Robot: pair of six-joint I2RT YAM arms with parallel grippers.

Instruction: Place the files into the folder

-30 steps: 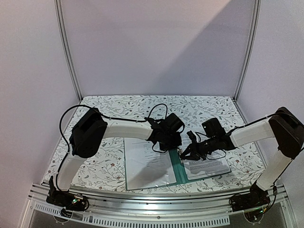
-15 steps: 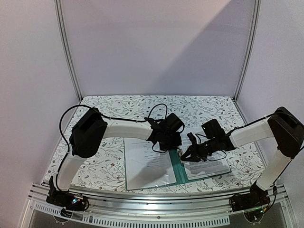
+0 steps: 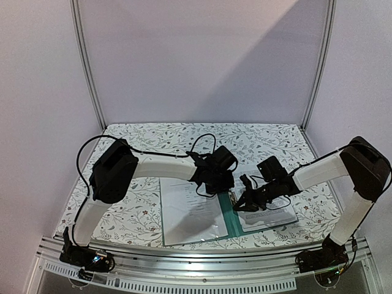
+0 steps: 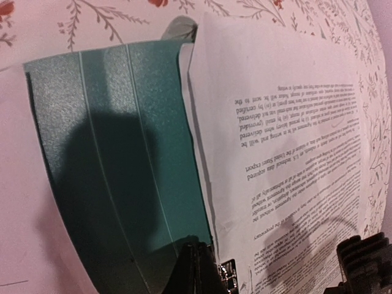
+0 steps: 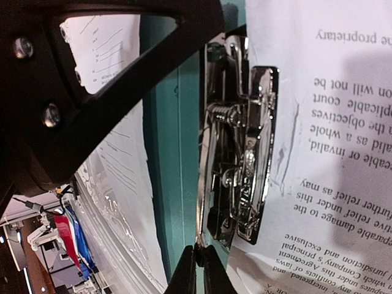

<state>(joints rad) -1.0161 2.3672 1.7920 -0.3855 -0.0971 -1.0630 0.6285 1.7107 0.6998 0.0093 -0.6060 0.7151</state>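
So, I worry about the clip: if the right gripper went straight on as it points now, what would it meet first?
Probably the clip itself. The right gripper looks shut and aims along the folder spine, with the clip just ahead beside the files. Depth is unclear, so it might slide along the spine instead.

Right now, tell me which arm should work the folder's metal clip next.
Right. The right gripper sits directly at the silver clip on the folder spine, its fingertips closed beside it over the printed sheet. The left gripper hovers over the folder's far end, away from the clip.
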